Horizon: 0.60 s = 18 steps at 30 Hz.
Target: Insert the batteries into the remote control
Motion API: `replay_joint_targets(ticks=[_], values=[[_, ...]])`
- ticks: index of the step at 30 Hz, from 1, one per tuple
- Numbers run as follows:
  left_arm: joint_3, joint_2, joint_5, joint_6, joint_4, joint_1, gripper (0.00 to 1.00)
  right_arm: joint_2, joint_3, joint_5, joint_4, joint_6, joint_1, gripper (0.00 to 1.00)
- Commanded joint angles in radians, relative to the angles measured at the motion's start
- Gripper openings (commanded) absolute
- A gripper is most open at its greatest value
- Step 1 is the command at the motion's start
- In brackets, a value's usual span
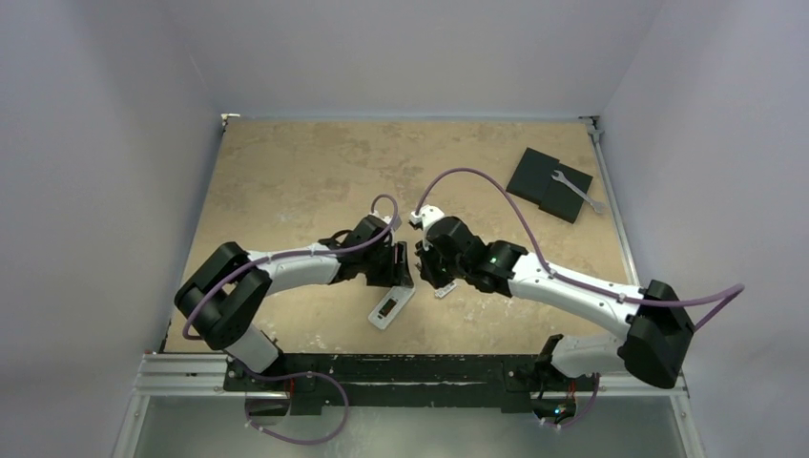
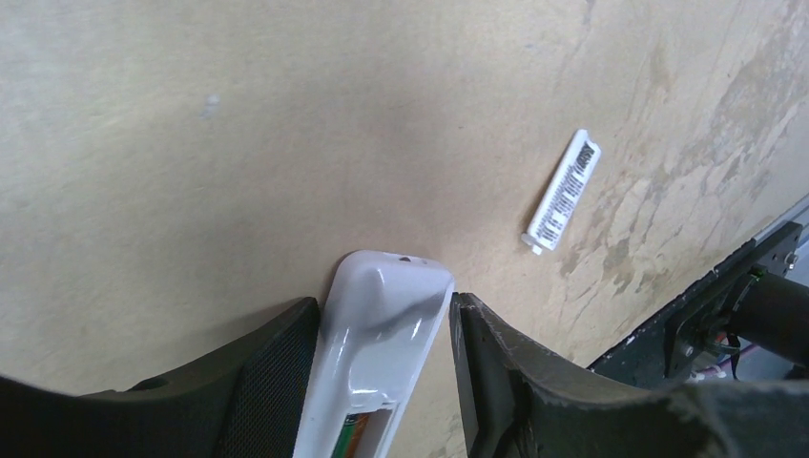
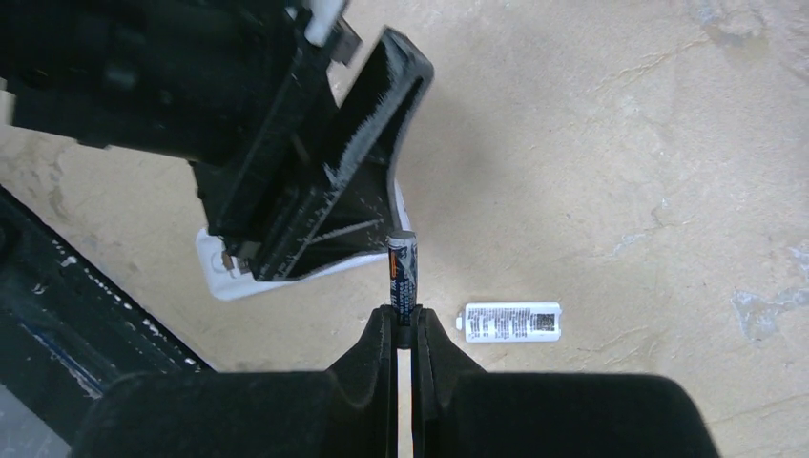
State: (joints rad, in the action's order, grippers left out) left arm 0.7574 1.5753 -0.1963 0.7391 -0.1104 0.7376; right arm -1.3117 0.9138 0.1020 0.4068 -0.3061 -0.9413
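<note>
**Right gripper held a battery beside the remote**

Top view: the remote [image 1: 391,307] lay on the table [image 1: 286,172] near the middle of the near edge. Its far end sat under the left gripper [image 1: 404,264]. The right gripper [image 1: 429,275] reached in from the right, its tips just beside the left one's. A small white cover [image 1: 445,290] lay just right of the remote. At the far right a wrench [image 1: 578,192] rested on a black pad [image 1: 544,176], well apart from both arms.

Left wrist: the left gripper [image 2: 382,303] was part open around the remote [image 2: 382,324], one finger [image 2: 258,382] by each long side. The remote lay back-up, and its open bay [image 2: 358,431] showed a strip of green and orange at the bottom edge of the view. The cover [image 2: 565,191] lay apart on the table [image 2: 191,143].

Right wrist: the right gripper [image 3: 404,329] was pinched on the lower end of a battery [image 3: 402,267], a dark cylinder with a pale top, held upright. The battery stood just beside the left gripper [image 3: 315,172], which covered most of the remote [image 3: 215,265]. The cover [image 3: 510,322] lay on the table just right of the battery.
</note>
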Motion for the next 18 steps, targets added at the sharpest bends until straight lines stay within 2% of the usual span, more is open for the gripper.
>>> replay_joint_targets(ticks=[1,11,18], values=[[0.011,0.051,0.024,-0.010,-0.018,0.044,0.53,0.073,0.000,0.003,0.028,-0.024,0.005,0.07],[-0.009,0.058,0.039,0.025,-0.004,0.136,0.53,0.132,0.015,0.037,0.078,-0.027,0.006,0.07],[-0.010,0.018,0.065,0.030,-0.022,0.158,0.52,0.160,0.012,0.055,0.096,-0.034,0.007,0.07]])
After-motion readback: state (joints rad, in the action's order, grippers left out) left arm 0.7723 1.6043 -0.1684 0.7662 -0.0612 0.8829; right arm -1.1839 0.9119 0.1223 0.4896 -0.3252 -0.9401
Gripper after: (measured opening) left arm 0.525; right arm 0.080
